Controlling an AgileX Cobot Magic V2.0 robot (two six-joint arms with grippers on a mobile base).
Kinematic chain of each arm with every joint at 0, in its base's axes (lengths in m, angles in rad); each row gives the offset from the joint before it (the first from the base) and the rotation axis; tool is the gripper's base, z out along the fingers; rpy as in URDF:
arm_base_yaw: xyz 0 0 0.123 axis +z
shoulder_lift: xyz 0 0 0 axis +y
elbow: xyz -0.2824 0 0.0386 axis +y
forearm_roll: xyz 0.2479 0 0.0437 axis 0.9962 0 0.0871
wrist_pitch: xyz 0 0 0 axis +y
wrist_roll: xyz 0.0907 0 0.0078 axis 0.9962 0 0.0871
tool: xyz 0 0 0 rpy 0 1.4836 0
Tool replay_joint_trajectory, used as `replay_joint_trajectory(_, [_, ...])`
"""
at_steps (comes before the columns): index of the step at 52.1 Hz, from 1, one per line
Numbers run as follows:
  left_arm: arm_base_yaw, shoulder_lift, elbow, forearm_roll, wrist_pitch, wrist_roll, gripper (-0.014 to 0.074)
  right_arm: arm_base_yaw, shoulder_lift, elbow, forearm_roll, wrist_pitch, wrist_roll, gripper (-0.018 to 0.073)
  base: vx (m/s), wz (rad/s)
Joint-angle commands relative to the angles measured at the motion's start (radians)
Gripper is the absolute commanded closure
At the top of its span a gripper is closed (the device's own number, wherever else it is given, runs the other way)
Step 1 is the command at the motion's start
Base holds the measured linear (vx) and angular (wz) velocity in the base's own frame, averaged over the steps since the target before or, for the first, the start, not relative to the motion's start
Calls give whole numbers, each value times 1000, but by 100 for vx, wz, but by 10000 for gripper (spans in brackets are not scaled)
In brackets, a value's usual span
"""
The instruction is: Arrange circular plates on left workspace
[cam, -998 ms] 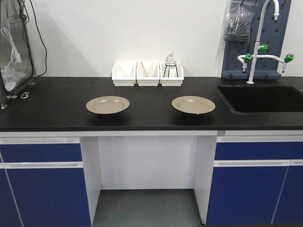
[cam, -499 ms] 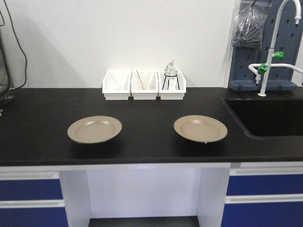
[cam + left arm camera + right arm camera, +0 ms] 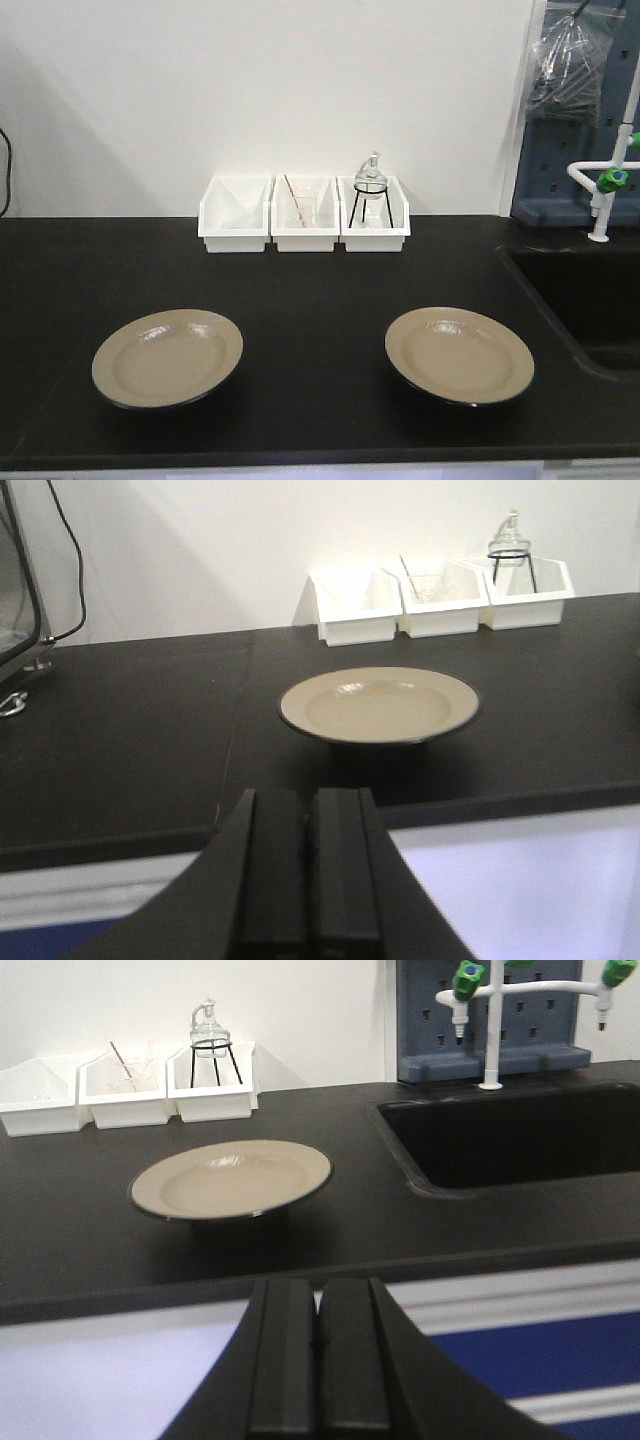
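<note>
Appearing only wrist-side: left tool, right tool, both closed.

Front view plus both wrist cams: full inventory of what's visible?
circular plates: 2, beige top with dark underside, side by side and apart on the countertop
countertop: 1, matte black
white bins: 3, white, in a row at the back wall
glass flask: 1, clear, on a black wire stand in the right bin
sink: 1, black, recessed at the right
faucet: 1, white with green knobs, behind the sink
pegboard: 1, blue-grey, on the wall at the right
plastic bag: 1, clear, hanging on the pegboard
left gripper: 1, black, shut, short of the counter's front edge
right gripper: 1, black, shut, short of the counter's front edge
</note>
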Motion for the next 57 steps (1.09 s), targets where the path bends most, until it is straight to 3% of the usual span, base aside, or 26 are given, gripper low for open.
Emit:
replay_joint_trajectory(1, [3, -15, 20, -3, -80, -9, 603, -3, -14, 20, -4, -79, -7, 560, 47, 5])
replay_joint_trajectory(29, [3, -15, 20, -3, -80, -9, 603, -3, -14, 20, -4, -79, -7, 560, 40, 5])
replay_joint_trajectory(57, [3, -15, 20, -3, -80, -9, 603, -3, -14, 20, -4, -79, -7, 560, 9, 2])
